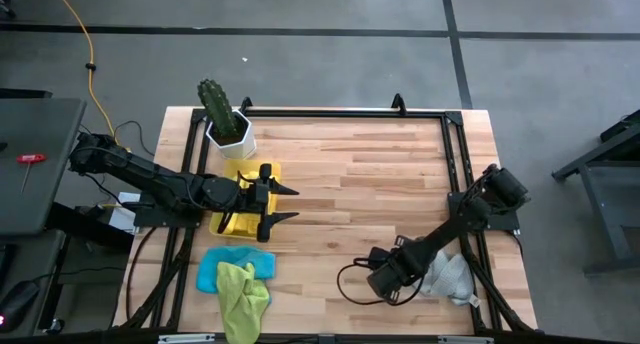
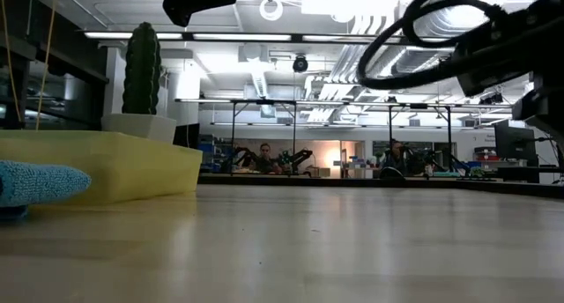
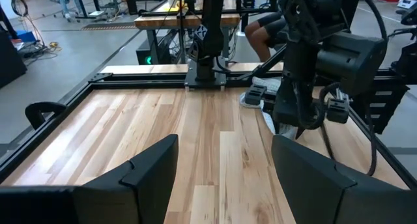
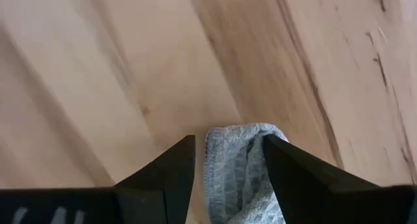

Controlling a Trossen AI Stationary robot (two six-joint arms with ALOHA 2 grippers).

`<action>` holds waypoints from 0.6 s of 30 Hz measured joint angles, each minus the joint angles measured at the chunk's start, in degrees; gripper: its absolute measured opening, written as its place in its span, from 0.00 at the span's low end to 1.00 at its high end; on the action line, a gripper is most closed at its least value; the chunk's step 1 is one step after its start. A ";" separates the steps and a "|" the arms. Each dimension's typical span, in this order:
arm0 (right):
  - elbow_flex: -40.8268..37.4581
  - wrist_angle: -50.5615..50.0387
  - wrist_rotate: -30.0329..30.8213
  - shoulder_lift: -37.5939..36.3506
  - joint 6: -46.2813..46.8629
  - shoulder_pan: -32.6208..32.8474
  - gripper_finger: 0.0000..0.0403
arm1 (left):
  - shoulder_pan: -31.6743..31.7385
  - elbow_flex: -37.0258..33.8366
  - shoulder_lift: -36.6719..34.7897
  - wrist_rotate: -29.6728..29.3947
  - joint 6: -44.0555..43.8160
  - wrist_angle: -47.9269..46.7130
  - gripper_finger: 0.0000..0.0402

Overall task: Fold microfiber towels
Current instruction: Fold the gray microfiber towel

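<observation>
My right gripper [image 1: 385, 279] is near the table's front right, pointing down at the wood and part open around the grey towel [image 1: 447, 274]. The towel also shows between its fingers in the right wrist view [image 4: 238, 172]. My left gripper [image 1: 288, 203] is open and empty, held level above the yellow plastic tray [image 1: 240, 222] at the left. Its fingers point toward the table's right edge. A light blue towel [image 1: 215, 269] lies on the table near the front left, with a lime green towel [image 1: 245, 299] lying partly on it. I see no yellow towels apart from the tray. My right gripper has a bunched, rounded end of the grey towel [image 4: 236, 136] between its two fingers, which come from above and point down. How many layers it has, I cannot tell. The rest of the towel lies crumpled on the table under the arm, toward the right edge.
A potted cactus in a white pot [image 1: 225, 119] stands at the back left, just behind the tray. A black frame [image 1: 350, 112] runs along the table's far and side edges. A black cable loop [image 1: 350, 282] lies beside my right gripper. Bare wood [image 1: 360, 194] fills the middle.
</observation>
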 joint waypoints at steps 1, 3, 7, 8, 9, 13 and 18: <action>-0.40 0.04 -0.02 0.02 0.43 0.00 0.44 | 0.00 0.00 0.00 0.00 0.00 0.00 0.59; -1.13 0.35 -0.12 0.00 0.83 0.00 0.44 | 0.00 0.00 0.00 0.00 0.00 -0.02 0.59; -1.89 0.38 -0.47 0.00 1.64 -0.01 0.40 | 0.00 0.00 0.00 0.02 0.00 0.00 0.59; -1.91 0.30 -0.37 0.00 1.26 -0.02 0.38 | -0.01 0.00 0.00 0.00 0.00 0.00 0.59; -1.91 0.31 -0.07 0.00 0.55 -0.02 0.34 | -0.02 0.00 0.00 0.01 0.00 0.00 0.59; -1.93 0.11 3.86 0.00 -4.65 -1.27 0.14 | -0.01 0.00 0.00 0.00 0.00 0.00 0.59; -1.95 0.55 16.78 -0.98 -15.52 -5.23 0.05 | -0.02 0.00 0.00 0.00 0.00 0.00 0.59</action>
